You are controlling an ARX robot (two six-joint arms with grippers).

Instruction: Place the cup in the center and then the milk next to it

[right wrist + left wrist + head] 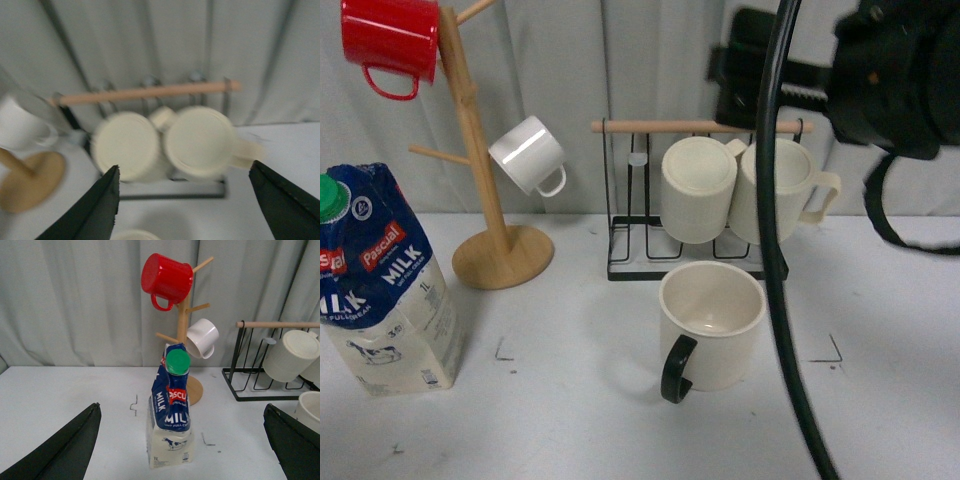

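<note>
The cup (712, 325), cream-white with a black handle (677, 370) turned to the front, stands upright inside the center (570, 370), in the right half of the patch bounded by black corner marks. The milk (385, 285) stands upright at the table's left, outside the left mark. In the left wrist view the milk (170, 415) sits ahead of my left gripper (182, 407), which is open and apart from it. My right gripper (185, 167) is open and empty, raised and facing the rack; the cup's rim (132, 235) shows blurred below it.
A wooden mug tree (480, 170) behind the milk holds a red mug (392, 40) and a small white mug (528, 155). A black wire rack (650, 250) at the back carries two ribbed cream mugs (698, 188). A black cable (775, 250) hangs to the right of the cup.
</note>
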